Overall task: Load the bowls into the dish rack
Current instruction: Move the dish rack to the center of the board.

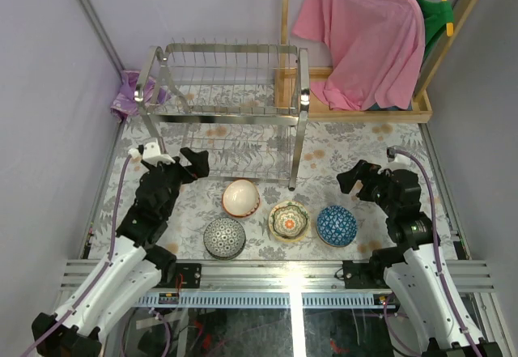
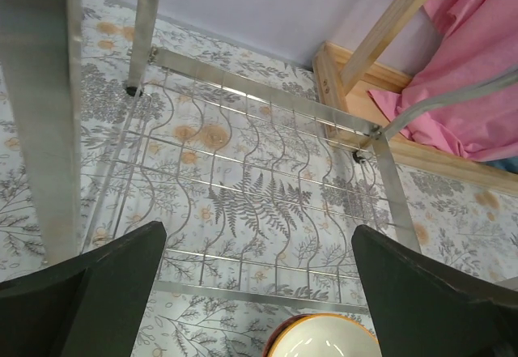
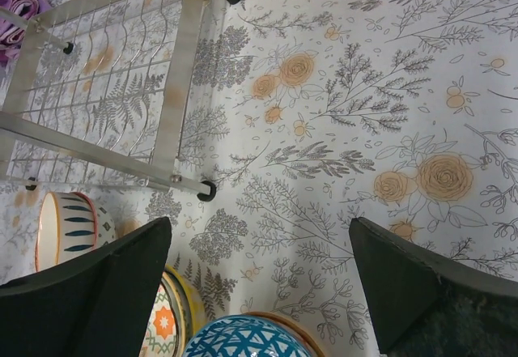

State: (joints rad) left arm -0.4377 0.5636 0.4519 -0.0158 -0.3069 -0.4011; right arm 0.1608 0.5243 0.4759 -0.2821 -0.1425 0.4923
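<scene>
L fingers (image 1: 173,163) & R fingers (image 1: 360,176) both released, empty. Risk: white orange-rimmed ceramic bowl (image 1: 241,197) clips low rail of shiny steel wire dish rack (image 1: 222,98), drops onto floral-print desk (image 1: 356,142).

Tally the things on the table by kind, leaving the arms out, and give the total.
Bowls: 4 (white bowl, grey bowl, yellow-rimmed bowl, blue bowl)
Dish rack: 1
Wooden clothes stand: 1
Hanging garments: 2 (pink T-shirt, green garment)
Purple cloth: 1
Total: 9
</scene>
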